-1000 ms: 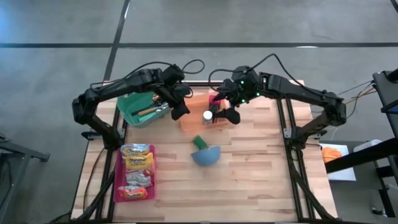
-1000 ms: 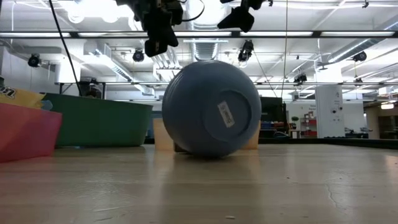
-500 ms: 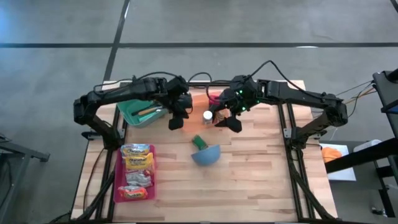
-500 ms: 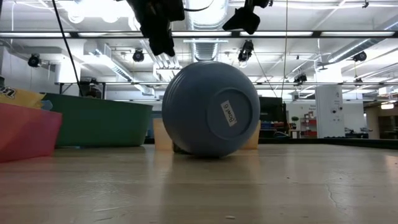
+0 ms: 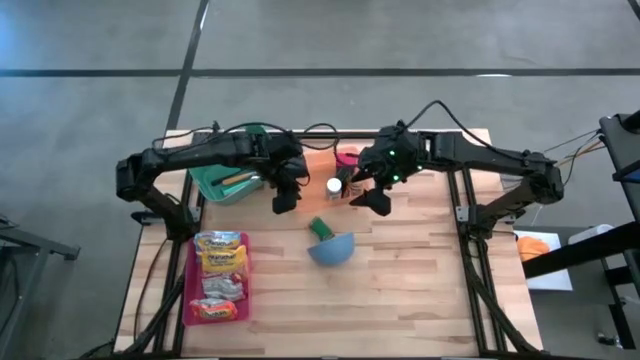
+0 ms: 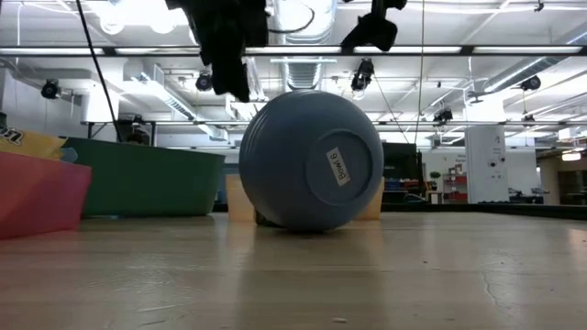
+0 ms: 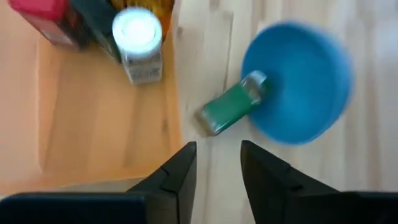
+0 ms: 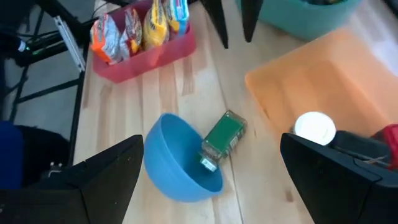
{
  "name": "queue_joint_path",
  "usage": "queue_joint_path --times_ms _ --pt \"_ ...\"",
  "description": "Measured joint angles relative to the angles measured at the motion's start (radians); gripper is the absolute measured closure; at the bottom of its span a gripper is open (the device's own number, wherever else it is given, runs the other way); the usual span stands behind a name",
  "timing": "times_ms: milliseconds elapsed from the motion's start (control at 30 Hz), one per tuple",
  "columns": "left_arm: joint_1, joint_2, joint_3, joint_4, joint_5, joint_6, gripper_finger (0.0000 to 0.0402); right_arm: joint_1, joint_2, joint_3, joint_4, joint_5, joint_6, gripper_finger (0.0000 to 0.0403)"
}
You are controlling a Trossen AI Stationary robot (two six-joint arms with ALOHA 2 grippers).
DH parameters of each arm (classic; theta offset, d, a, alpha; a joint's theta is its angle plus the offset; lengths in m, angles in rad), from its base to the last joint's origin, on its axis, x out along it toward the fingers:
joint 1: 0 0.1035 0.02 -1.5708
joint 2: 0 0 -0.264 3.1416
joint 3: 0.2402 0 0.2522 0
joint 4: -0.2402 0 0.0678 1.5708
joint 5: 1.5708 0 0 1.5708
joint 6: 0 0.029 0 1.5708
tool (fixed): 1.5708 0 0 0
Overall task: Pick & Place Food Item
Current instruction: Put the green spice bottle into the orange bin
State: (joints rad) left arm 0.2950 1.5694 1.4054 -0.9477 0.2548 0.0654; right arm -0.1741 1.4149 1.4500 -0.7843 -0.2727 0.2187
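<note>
Two arms reach over my table toward the orange tray [image 5: 318, 190], and I take this tray as my landmark. My left arm comes from the left side, bent at the elbow, its forearm lying across the teal bin [image 5: 222, 176]. The left gripper [image 5: 284, 200] points down at the tray's front left corner, above the wood. In the left wrist view its two dark fingers [image 7: 180, 180] stand a little apart, with a narrow gap and nothing between them.

My right arm stretches from the right side in a long low line, cables arching over it. The right gripper [image 5: 378, 195] hangs at the right end of the tray, with its fingers [image 8: 106, 177] spread wide and empty; I see them at both sides of the right wrist view.

The small green-labelled jar lies on its side in front of the tray, one end resting on the rim of the tipped blue bowl [image 5: 333, 248]. Inside the tray a white-capped jar [image 5: 333, 186] stands upright, with a red item [image 8: 388, 137] next to it. Well to the front left of the tray is the pink tray [image 5: 217, 278] with snack packs.

In the low view the bowl shows its underside with a label.
</note>
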Motion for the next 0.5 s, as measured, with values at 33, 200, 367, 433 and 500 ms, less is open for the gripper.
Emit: queue_joint_path --times_ms 33,200,367,433,500 --pt "0.002 -0.023 0.001 0.009 0.003 -0.016 0.0274 0.002 -0.017 -0.001 0.001 0.016 -0.001 0.0028" --pt "0.010 -0.183 -0.059 0.170 0.006 -0.058 0.0273 0.002 -0.168 -0.016 0.014 0.171 0.012 0.0028" --pt "0.008 -0.360 -0.237 0.403 0.011 -0.166 0.0272 0.002 -0.357 -0.102 0.075 0.319 0.119 0.0028" --pt "0.009 -0.415 -0.304 0.512 0.012 -0.178 0.0272 0.002 -0.420 -0.151 0.161 0.353 0.165 0.0028" --pt "0.009 -0.443 -0.339 0.579 0.011 -0.262 0.0272 0.002 -0.456 -0.196 0.238 0.357 0.220 0.0028"
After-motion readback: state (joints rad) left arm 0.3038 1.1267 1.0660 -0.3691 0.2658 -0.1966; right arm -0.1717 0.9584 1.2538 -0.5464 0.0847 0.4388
